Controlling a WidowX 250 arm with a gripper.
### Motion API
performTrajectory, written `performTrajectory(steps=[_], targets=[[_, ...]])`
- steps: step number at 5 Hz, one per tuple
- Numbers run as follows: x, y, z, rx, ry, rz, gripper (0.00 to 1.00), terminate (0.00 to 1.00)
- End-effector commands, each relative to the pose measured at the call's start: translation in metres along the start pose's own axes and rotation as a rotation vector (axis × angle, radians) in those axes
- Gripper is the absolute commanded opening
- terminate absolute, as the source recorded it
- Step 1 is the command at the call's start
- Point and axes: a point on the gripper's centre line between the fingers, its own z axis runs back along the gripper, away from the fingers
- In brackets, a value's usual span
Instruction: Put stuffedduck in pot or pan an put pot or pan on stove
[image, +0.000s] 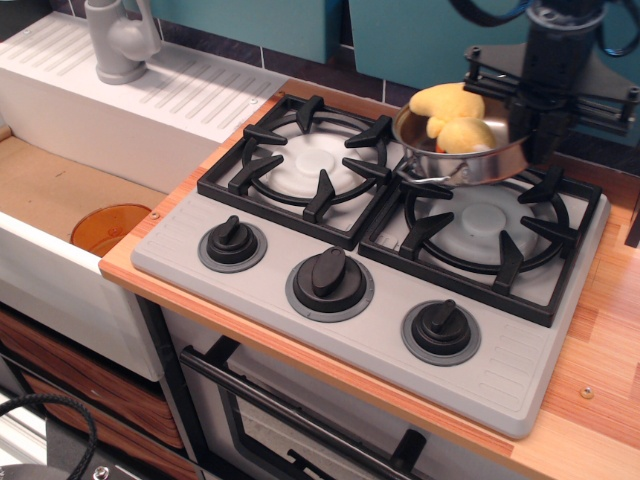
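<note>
Over at the lower left of the frame an orange bowl (110, 227) sits in the sink (50, 190), out of my way. Centre frame, the stove (400, 250) has its left burner (305, 165) bare. Upper right, I see the duck (455, 115) lying in the pot (460, 150), which hangs tilted over the right burner (490, 225). My gripper (545, 125) looks clamped on the pot's far rim, presumably to lower it there.

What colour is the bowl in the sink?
Translucent orange bowl, seen in the only view, observation.image.
</note>
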Motion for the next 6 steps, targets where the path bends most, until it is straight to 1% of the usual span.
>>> performTrajectory(steps=[1,2,4,5,6], targets=[[0.013,0.003,-0.003,-0.020,-0.064,-0.001,1.00,0.00],[0.003,-0.001,-0.002,-0.012,-0.065,0.012,1.00,0.00],[-0.011,-0.015,0.008,0.010,-0.055,0.052,1.00,0.00],[-0.012,-0.014,0.026,0.016,-0.036,0.049,1.00,0.00],[-0.009,-0.009,0.052,0.016,-0.004,0.035,1.00,0.00]])
